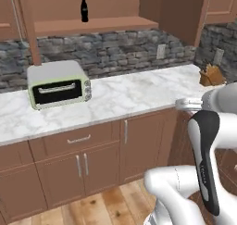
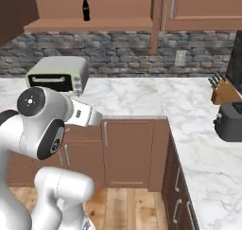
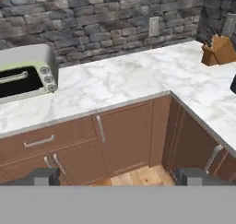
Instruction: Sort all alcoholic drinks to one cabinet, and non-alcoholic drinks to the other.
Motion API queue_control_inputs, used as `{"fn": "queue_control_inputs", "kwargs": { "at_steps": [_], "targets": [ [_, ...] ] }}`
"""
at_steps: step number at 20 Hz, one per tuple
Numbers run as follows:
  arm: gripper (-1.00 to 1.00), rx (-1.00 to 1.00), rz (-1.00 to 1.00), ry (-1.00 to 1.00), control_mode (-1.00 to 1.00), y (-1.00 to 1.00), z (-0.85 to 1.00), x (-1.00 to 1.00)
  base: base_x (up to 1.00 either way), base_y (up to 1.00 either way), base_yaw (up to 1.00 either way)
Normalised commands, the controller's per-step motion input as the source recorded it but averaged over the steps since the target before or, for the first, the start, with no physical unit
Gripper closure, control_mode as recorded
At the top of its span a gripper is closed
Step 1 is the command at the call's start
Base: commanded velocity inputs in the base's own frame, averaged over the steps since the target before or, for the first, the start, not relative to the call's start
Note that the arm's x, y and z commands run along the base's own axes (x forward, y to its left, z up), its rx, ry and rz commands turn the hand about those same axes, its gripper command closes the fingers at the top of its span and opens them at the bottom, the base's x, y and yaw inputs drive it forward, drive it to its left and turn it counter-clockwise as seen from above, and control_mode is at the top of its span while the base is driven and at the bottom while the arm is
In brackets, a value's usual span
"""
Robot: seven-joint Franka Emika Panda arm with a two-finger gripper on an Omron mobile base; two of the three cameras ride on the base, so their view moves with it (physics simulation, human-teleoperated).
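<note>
Cola bottle [image 1: 84, 9]: upright on open wall cabinet shelf [image 1: 97, 26].
Toaster oven [image 1: 58, 84]: on marble counter [image 1: 129, 94], below bottle.
Gripper [image 3: 120, 176]: jaws fully spread, apparently empty, facing lower cabinets.

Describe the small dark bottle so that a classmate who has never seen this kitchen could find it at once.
Look above the marble counter and the stone backsplash to the open wooden wall cabinet. On its shelf floor, above the toaster oven, stands the cola bottle. It is small, black and contoured, upright, with nothing else near it on the shelf.
</note>
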Motion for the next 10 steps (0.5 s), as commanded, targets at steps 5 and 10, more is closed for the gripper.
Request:
{"fn": "queue_control_inputs", "kwargs": {
  "at_steps": [5,10],
  "targets": [
    [-1.0,0.0,0.0,0.0,1.0,0.0,0.0,0.0,-0.19,-0.07,-0.69],
    [-1.0,0.0,0.0,0.0,1.0,0.0,0.0,0.0,-0.24,-0.18,-0.69]
  ]
}}
